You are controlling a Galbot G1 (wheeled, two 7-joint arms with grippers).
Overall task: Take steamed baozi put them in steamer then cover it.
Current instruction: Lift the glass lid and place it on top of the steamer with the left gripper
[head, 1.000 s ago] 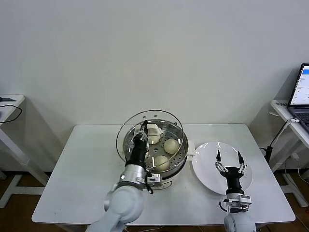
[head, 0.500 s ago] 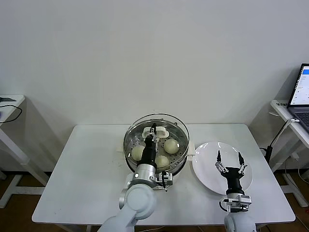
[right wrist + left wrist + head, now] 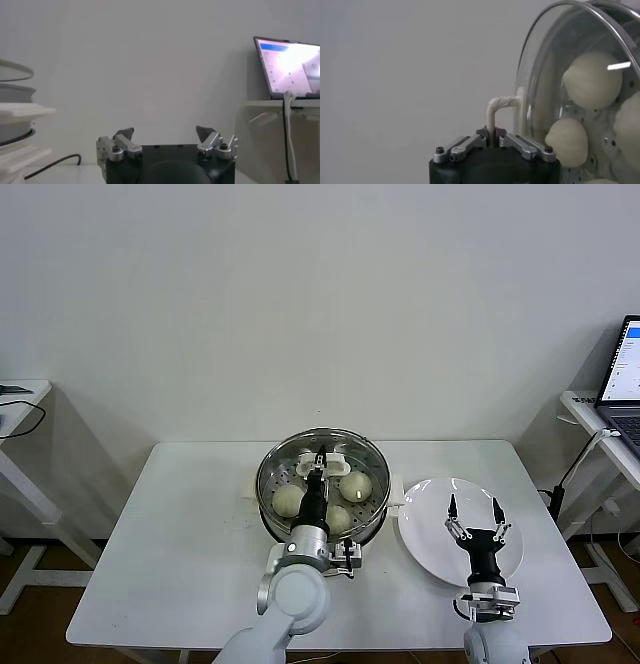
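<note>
Head view: the steamer (image 3: 285, 521) stands near the middle of the white counter (image 3: 170, 554), and the glass cover (image 3: 375, 474) is held just above its rim. The left gripper (image 3: 320, 459) is above the centre of the cover, its jaws pinching the cream handle (image 3: 338, 455) from the near side. Through the glass, buns (image 3: 288, 501) are seen resting on the perforated tray, one on the left, one on the right and one toward the front; a fourth cannot be confirmed, as the arm and handle hide the rear of the tray. A white plate (image 3: 430, 534) lies just beside the steamer on the right, bare of food. The right gripper (image 3: 474, 508) hovers over this plate with its jaws spread wide, holding nothing. A laptop (image 3: 625, 374) stands on a side table at the far right, well apart from the work. Left wrist view: the jaws are pressed together on the bent cream handle (image 3: 499, 107), which rises directly between them; the cover (image 3: 540, 80) is held just off the steamer, and buns (image 3: 592, 80) show through the glass on the tray. Right wrist view: the jaws of the right gripper (image 3: 165, 135) stand apart with clear space between them; the stacked edge of the steamer (image 3: 17, 127) shows at one side, and the laptop (image 3: 290, 67) at the other.
</note>
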